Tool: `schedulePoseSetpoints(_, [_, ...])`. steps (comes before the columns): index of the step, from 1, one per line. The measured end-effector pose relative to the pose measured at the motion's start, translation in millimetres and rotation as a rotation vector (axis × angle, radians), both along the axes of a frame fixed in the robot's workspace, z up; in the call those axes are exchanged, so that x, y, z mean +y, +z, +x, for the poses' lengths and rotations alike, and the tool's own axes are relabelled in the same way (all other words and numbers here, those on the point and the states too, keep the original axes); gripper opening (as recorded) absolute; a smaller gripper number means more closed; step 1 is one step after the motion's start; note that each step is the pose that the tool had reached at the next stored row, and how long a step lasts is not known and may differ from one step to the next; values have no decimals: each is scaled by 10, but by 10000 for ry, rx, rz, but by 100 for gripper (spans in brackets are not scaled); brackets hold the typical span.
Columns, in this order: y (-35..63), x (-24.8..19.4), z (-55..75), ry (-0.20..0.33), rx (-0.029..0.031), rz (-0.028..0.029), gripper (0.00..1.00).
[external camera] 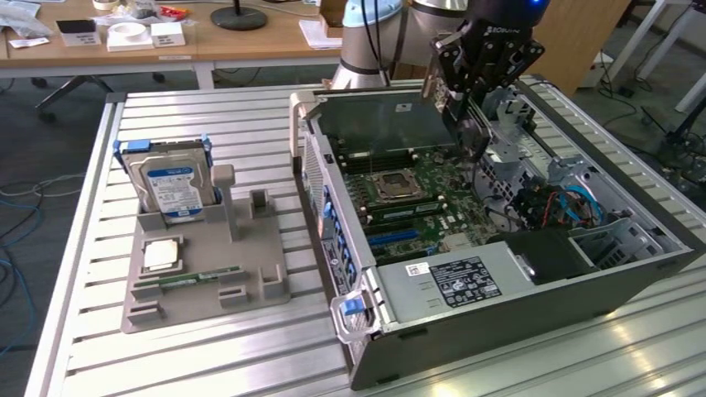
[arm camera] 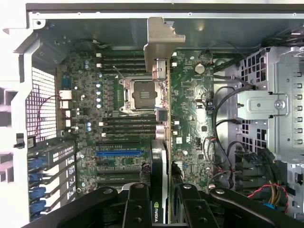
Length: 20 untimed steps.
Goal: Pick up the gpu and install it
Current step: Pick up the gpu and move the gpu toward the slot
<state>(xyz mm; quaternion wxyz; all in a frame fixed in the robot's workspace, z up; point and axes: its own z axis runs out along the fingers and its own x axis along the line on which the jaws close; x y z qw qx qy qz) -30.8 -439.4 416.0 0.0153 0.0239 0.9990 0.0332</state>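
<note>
The gpu [external camera: 381, 120] is a thin dark card that hangs flat-side out over the open computer case [external camera: 518, 318], with its silver end bracket [external camera: 296, 124] toward the exterior view's left. My gripper [external camera: 461, 103] is shut on the card's other end. In the wrist view the gpu [arm camera: 162, 114] shows edge-on between my black fingers [arm camera: 137, 209], and its bracket [arm camera: 161, 40] is at the far end. The card hovers above the motherboard [arm camera: 190, 109], beside the CPU socket [arm camera: 142, 92] and apart from the blue slot [arm camera: 118, 153].
A grey fixture [external camera: 198, 281] at the exterior view's left holds an upright hard drive with a blue label [external camera: 171, 186], a square chip [external camera: 160, 255] and a green RAM stick [external camera: 188, 279]. Drive cages and cables [external camera: 563, 203] fill the case's right side. Desks stand behind.
</note>
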Motion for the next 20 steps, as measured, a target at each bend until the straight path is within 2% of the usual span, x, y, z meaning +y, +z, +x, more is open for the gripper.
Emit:
schedulePoseSetpoints(16, [0,0,258,0,0,0,27])
schedulePoseSetpoints(17, [0,0,405,0,0,-1,27])
schedulePoseSetpoints(20, [0,0,405,0,0,0,27])
